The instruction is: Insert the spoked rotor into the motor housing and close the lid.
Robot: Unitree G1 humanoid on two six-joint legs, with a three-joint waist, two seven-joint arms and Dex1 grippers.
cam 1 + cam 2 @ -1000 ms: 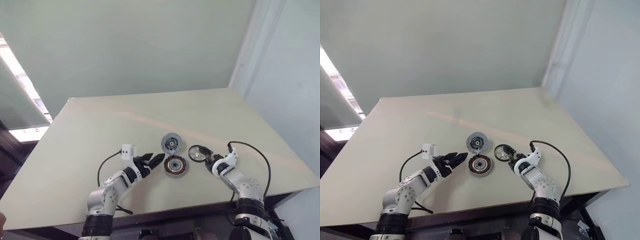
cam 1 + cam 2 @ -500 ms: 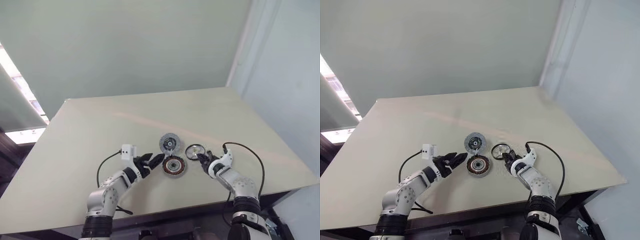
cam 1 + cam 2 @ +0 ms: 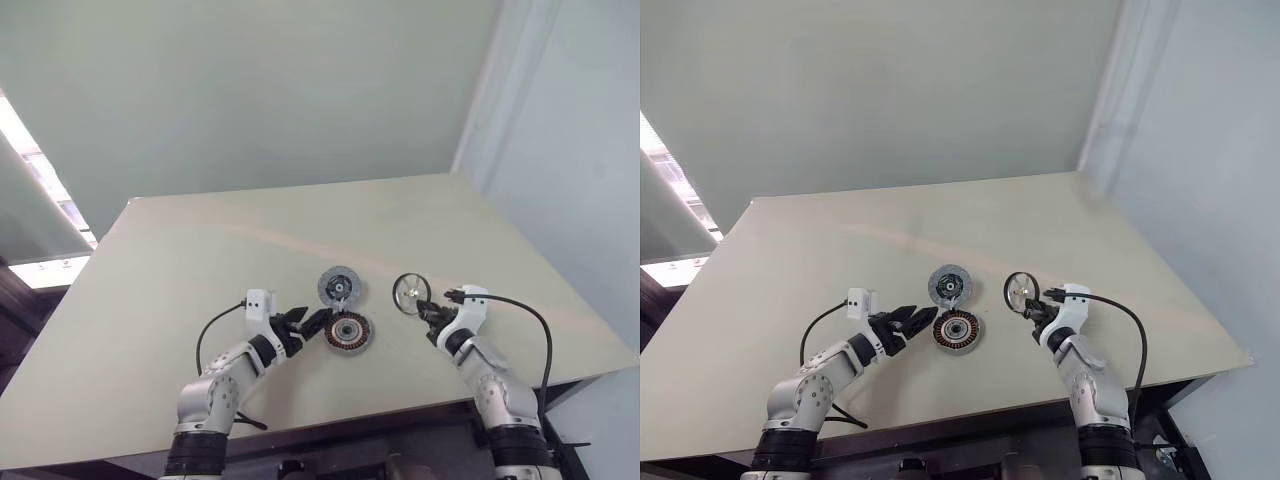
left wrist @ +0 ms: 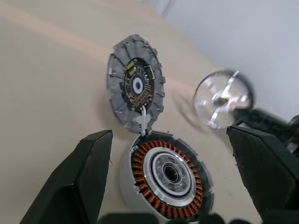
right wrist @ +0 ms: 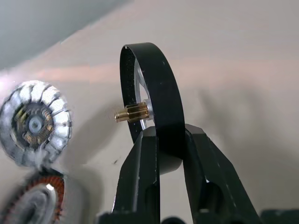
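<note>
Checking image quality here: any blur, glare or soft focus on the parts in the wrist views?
Left wrist view: the spoked rotor is smeared by motion blur with a bright sheen, while the lid and motor housing are sharp. Right wrist view: the rotor's black rim and brass pinion, pinched in the right hand, are crisp; the lid and housing behind are soft and out of focus.

Bare table [image 3: 200,250] lay open between the left gripper's fingers; the motor housing [image 4: 167,173] and, apparently touching it, the lid [image 4: 136,88] stood just beyond their tips.
</note>
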